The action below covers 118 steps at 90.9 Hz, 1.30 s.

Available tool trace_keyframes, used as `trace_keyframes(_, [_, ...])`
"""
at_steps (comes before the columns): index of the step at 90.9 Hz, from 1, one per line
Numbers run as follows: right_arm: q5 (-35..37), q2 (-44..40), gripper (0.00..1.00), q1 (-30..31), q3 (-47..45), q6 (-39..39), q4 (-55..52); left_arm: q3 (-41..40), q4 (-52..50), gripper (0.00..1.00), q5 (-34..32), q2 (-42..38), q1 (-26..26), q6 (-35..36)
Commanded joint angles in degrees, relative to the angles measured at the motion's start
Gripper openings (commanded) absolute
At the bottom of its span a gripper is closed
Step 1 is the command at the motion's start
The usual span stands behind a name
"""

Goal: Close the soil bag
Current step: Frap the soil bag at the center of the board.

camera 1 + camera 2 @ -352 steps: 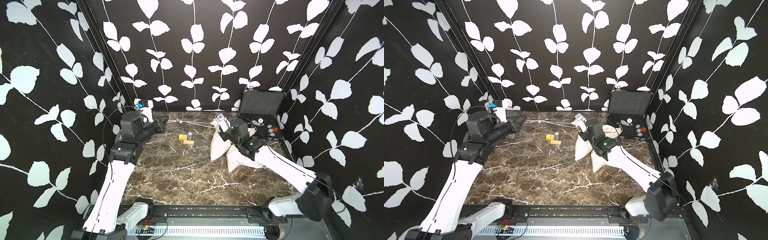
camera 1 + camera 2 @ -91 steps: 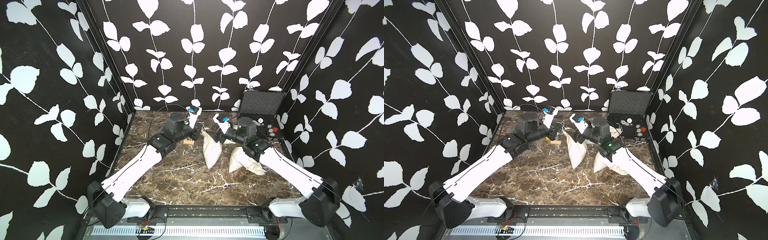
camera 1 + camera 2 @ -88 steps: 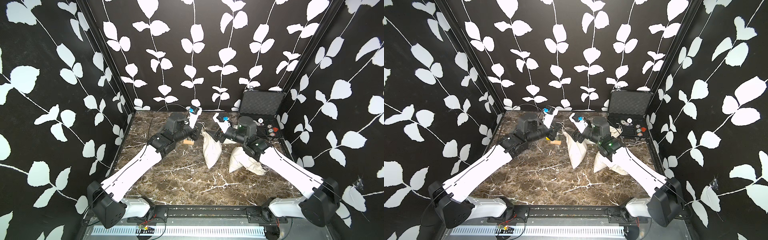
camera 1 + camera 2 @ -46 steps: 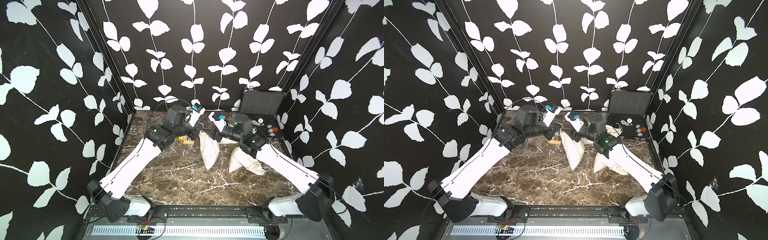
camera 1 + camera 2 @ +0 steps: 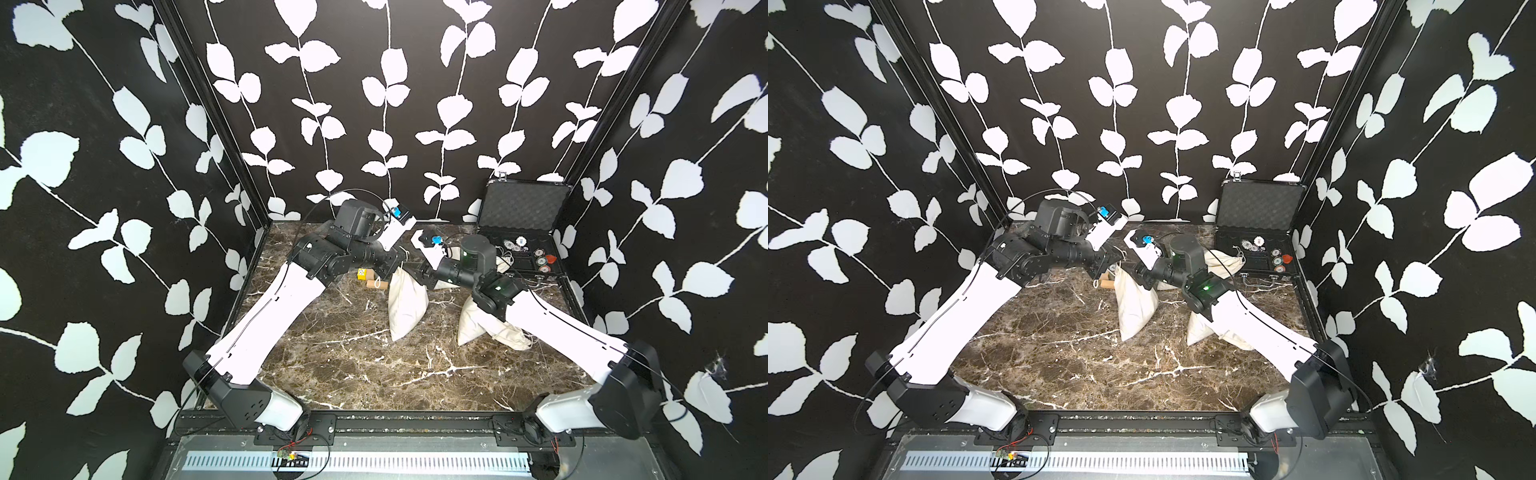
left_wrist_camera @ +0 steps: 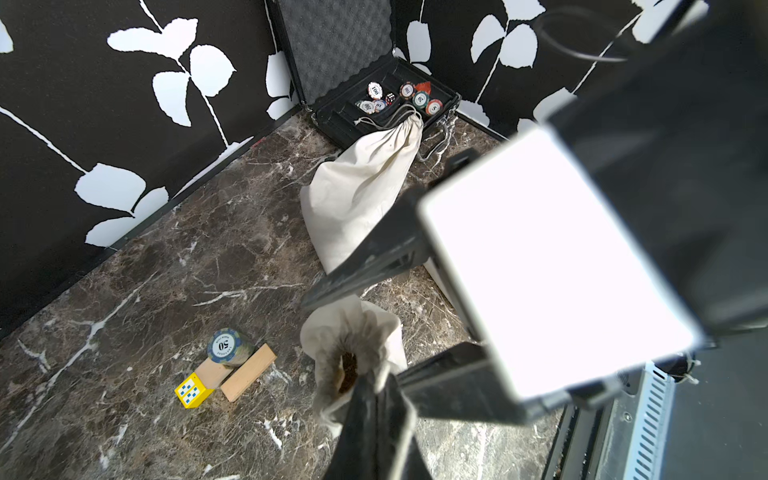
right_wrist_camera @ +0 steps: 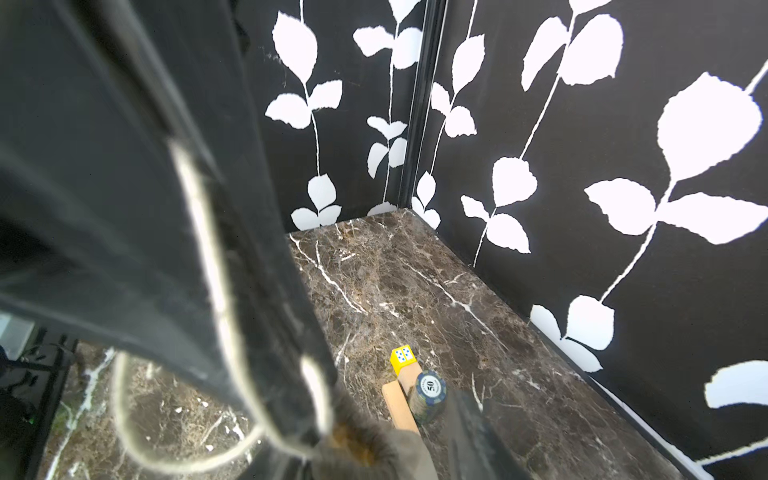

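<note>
Closure pending: my left gripper [image 6: 368, 390] clamps the rim of the soil bag [image 5: 405, 299], my right gripper [image 6: 353, 337] straddles its neck, jaws apart; I should cinch evenly and low.

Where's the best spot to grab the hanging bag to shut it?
Probably the bunched neck of the bag, just under its open mouth, coming in sideways opposite the left gripper: the cloth is narrowest there and the bag hangs upright.
</note>
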Motion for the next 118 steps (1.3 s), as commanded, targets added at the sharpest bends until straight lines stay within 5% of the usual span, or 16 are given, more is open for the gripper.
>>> trace_keyframes(1, [0.19, 1.92, 0.35, 0.51, 2.28, 1.50, 2.75, 2.04, 1.87, 0.00, 2.72, -2.25, 0.35, -0.77])
trace_keyframes(14, [11.85, 3.29, 0.18, -1.08, 0.18, -1.37, -2.73, 2.36, 5.99, 0.00, 5.40, -6.42, 5.80, -6.91])
trace_keyframes(40, [28.45, 8.16, 0.21, -7.52, -8.94, -2.84, -10.99, 8.73, 8.04, 0.00, 9.12, -8.09, 10.82, -10.79])
trace_keyframes(71, [19.45, 2.60, 0.36, -6.50, -7.37, -4.23, -7.63, 9.13, 11.75, 0.00, 15.09, -4.42, 10.77, -15.49])
trace_keyframes(118, [10.17, -5.18, 0.77, 2.65, -6.04, 0.41, 5.42, 7.37, 15.43, 0.00, 21.22, 1.06, 10.82, -21.36])
